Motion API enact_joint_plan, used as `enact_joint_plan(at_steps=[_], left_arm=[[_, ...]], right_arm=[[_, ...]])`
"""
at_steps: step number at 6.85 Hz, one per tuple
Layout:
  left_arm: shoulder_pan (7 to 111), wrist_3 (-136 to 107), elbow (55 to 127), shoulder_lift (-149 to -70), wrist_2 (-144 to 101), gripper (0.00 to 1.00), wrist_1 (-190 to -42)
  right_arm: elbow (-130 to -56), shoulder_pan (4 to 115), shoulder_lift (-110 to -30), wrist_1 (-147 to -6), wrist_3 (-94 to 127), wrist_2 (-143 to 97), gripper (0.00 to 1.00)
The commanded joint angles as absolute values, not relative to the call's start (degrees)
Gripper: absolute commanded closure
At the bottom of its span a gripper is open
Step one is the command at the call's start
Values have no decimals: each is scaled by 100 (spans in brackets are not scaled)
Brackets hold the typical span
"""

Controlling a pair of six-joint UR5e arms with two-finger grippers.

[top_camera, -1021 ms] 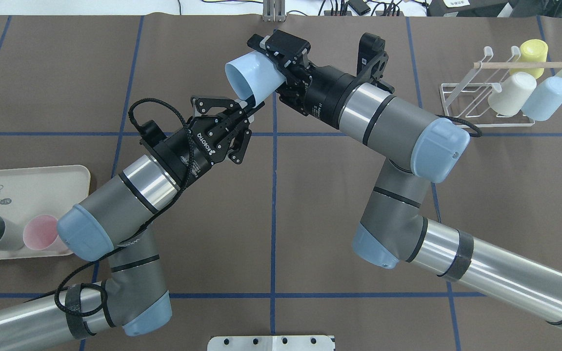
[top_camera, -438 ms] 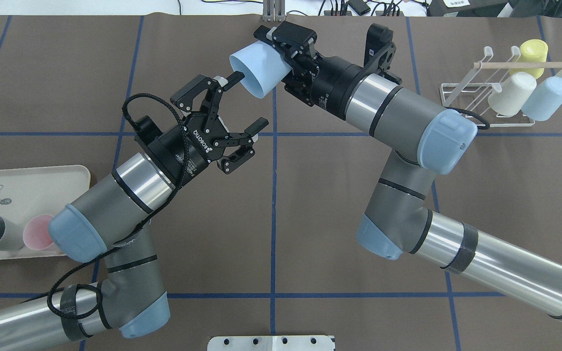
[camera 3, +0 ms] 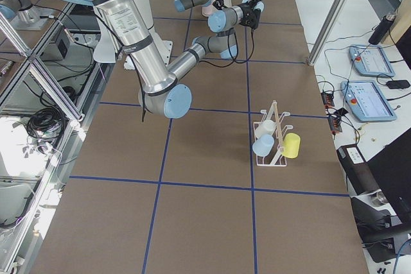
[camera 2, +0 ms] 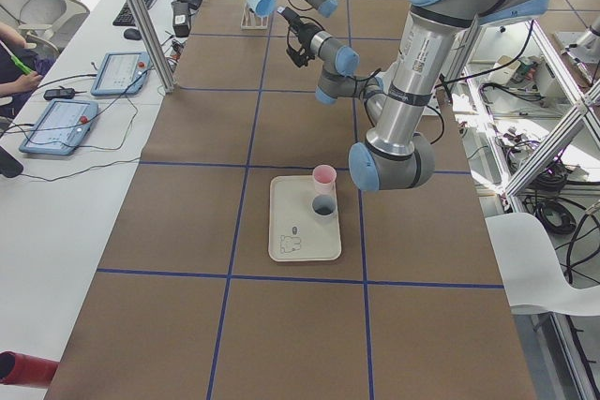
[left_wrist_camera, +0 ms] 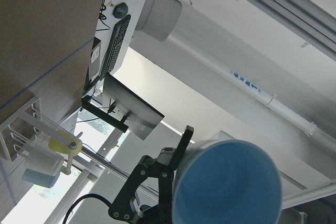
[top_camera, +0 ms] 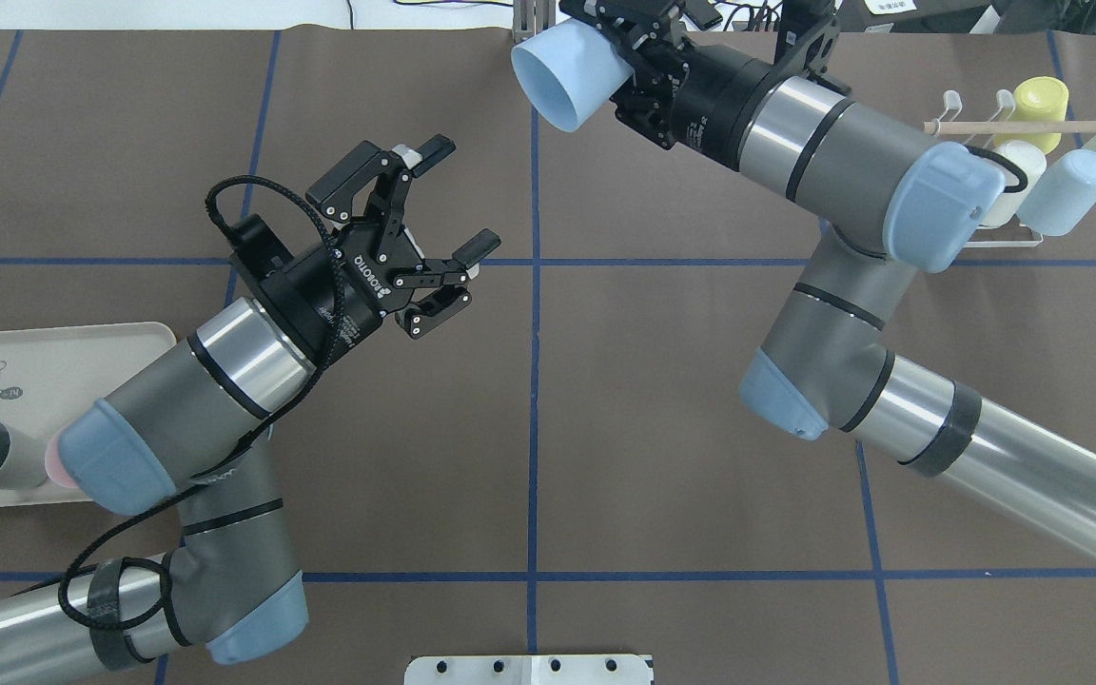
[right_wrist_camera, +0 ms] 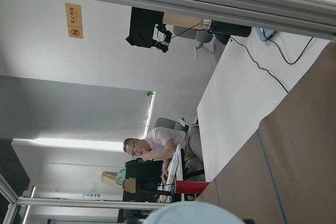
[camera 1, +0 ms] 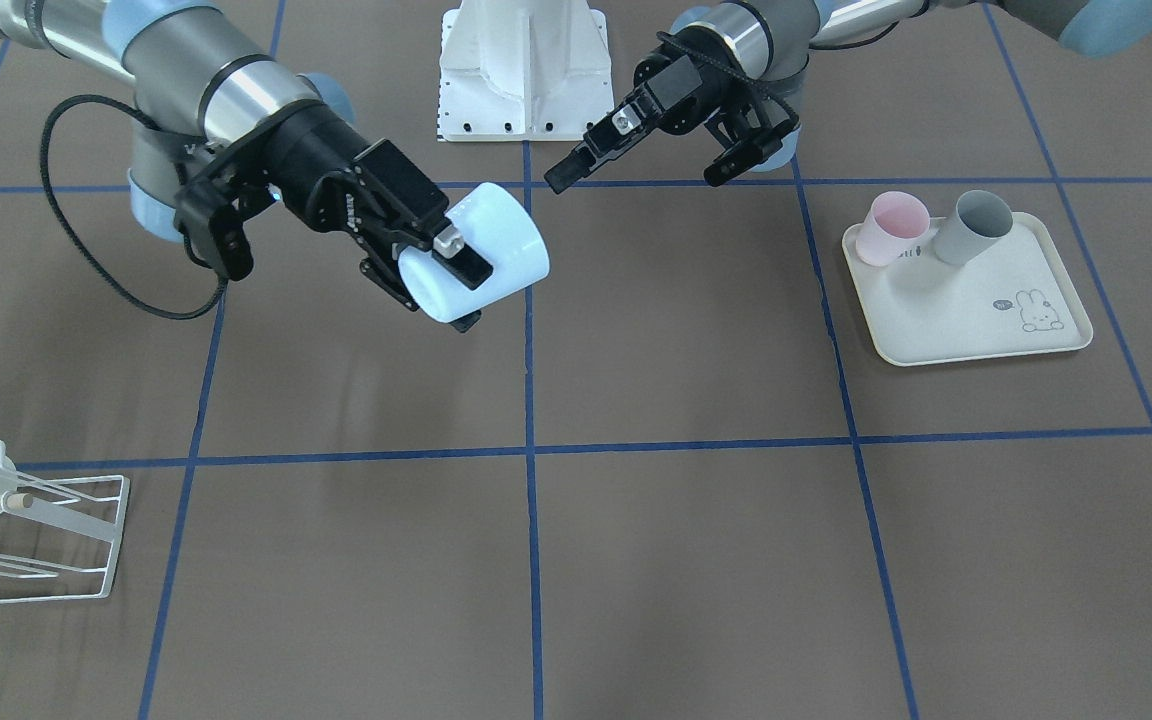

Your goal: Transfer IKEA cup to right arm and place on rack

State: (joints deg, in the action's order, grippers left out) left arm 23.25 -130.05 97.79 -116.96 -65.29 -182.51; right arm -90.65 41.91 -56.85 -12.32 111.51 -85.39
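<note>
IKEA cup (top_camera: 562, 74) sideways in clamped right gripper (top_camera: 616, 52), mouth toward wide-open, empty left gripper (top_camera: 460, 195).

You have bright, even light on the brown surface (top_camera: 662, 381); shadows on it are soft and faint. Your left wrist view blows out at the window (left_wrist_camera: 97, 142); the cup (right_wrist_camera: 190, 214) in the right one is blurred.

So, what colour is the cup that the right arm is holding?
Pale blue. The cup shows best in the overhead exterior view.
</note>
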Motion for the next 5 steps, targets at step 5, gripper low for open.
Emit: enact_joint_plan(at_steps=[5], left_arm=[[3757, -10860, 11531, -8917, -9380, 1, -16858]], right_arm=[[-8560, 5377, -6028, -2450, 9231, -8554, 100]])
